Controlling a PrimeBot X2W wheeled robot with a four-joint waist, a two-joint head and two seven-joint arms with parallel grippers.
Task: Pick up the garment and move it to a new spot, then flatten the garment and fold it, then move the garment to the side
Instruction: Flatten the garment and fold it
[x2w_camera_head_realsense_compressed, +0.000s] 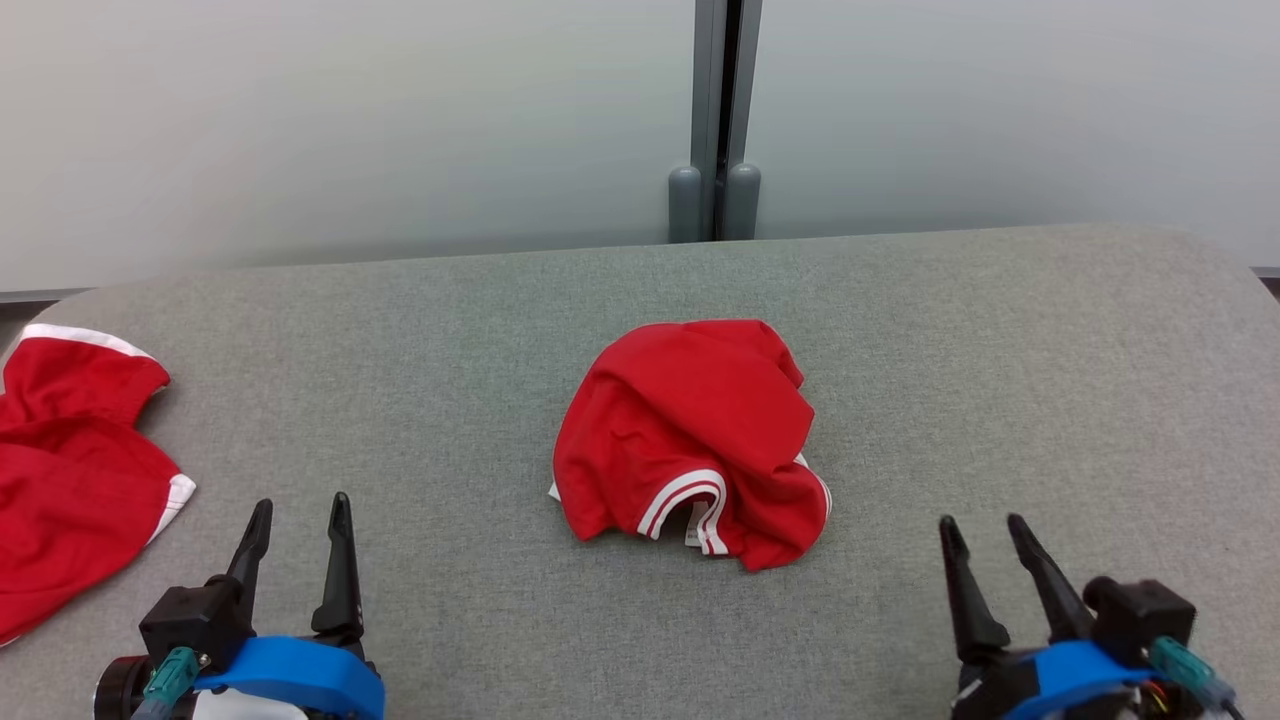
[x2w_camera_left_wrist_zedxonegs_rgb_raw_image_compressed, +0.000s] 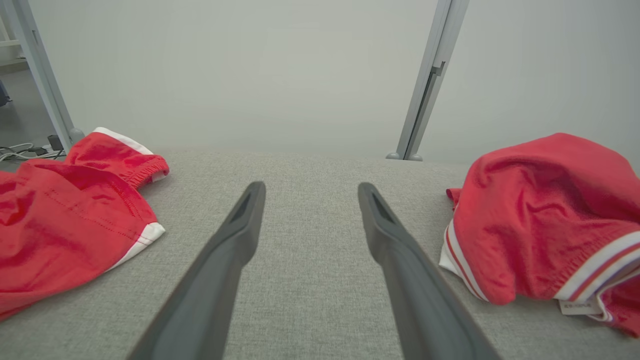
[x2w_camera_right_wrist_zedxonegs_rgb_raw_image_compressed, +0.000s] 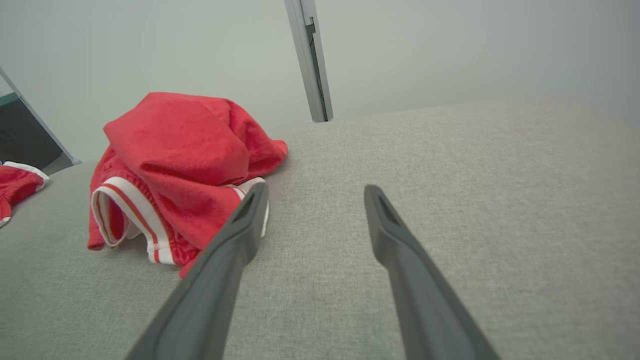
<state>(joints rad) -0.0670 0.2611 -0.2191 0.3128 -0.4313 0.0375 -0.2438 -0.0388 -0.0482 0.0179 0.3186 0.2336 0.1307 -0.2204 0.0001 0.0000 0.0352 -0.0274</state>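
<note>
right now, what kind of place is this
Probably an office or lab test bay: a grey fabric-covered table, frosted partition panels joined by a metal post behind it, and a crumpled red garment with a second red garment at the left edge.

Red on grey is most of what I get on my screens.

The garment (x2w_camera_head_realsense_compressed: 690, 440) in the middle is bright red; its hem is banded white with a thin red stripe through the white, and a small white label (x2w_camera_left_wrist_zedxonegs_rgb_raw_image_compressed: 575, 306) shows beneath it. A second garment (x2w_camera_head_realsense_compressed: 70, 470) at the left edge is the same red with plain white edging. The table cover (x2w_camera_head_realsense_compressed: 1000, 380) is a heathered mid-grey weave. The wall (x2w_camera_head_realsense_compressed: 300, 130) behind it is pale grey-white, split by a darker grey post (x2w_camera_head_realsense_compressed: 715, 120). My left gripper (x2w_camera_head_realsense_compressed: 300, 502) and right gripper (x2w_camera_head_realsense_compressed: 980, 520) are black, each with a blue band (x2w_camera_head_realsense_compressed: 300, 675) and a teal plug (x2w_camera_head_realsense_compressed: 172, 672).
</note>
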